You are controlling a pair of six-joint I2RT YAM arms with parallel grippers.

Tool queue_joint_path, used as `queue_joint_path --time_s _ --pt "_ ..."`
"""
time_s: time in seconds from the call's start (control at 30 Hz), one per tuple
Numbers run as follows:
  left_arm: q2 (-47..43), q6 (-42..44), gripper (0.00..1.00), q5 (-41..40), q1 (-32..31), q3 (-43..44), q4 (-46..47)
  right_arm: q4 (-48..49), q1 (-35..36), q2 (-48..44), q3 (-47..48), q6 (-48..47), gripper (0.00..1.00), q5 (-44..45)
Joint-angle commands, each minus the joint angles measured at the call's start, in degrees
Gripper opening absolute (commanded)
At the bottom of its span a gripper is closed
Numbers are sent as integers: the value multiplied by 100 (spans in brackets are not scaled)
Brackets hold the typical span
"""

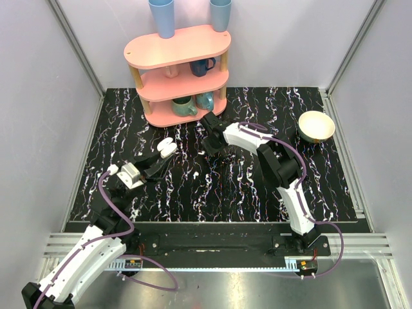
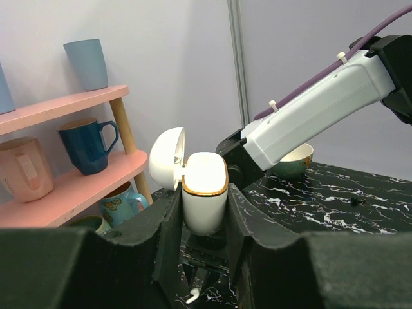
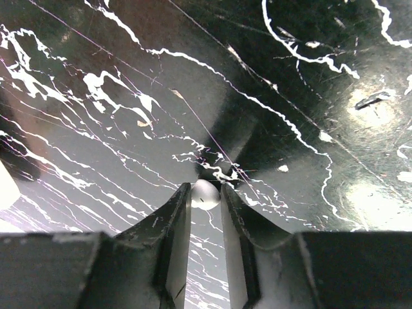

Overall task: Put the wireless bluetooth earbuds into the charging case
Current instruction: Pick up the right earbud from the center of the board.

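Left wrist: gold-rimmed white charging case [image 2: 205, 199]

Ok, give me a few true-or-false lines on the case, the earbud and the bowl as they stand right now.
1. The case has its lid open. True.
2. The left gripper is shut on the case. True.
3. The right gripper is empty. False: a small white earbud is pinched between its fingertips.
4. The bowl sits on the pink shelf. False: it stands on the table, off to the right.
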Motion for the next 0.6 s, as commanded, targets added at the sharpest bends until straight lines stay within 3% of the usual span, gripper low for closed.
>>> queue_joint_path --time_s 0.0,0.17,0.2,0.43,0.57 --pt "63 24 0 23 -6 202 338 -494 -62 52 -196 -61 32 270" --pt "55 24 0 23 -6 202 329 -494 -53 -27 -205 -263 28 454" --pt "72 15 0 23 -6 211 338 -459 -53 -44 -161 -534 23 498" --pt "99 15 0 41 -6 246 303 49 -53 -606 -284 -2151 19 1297" --pt "125 15 0 58 -6 264 294 639 -53 -1168 -818 -3215 18 1623"
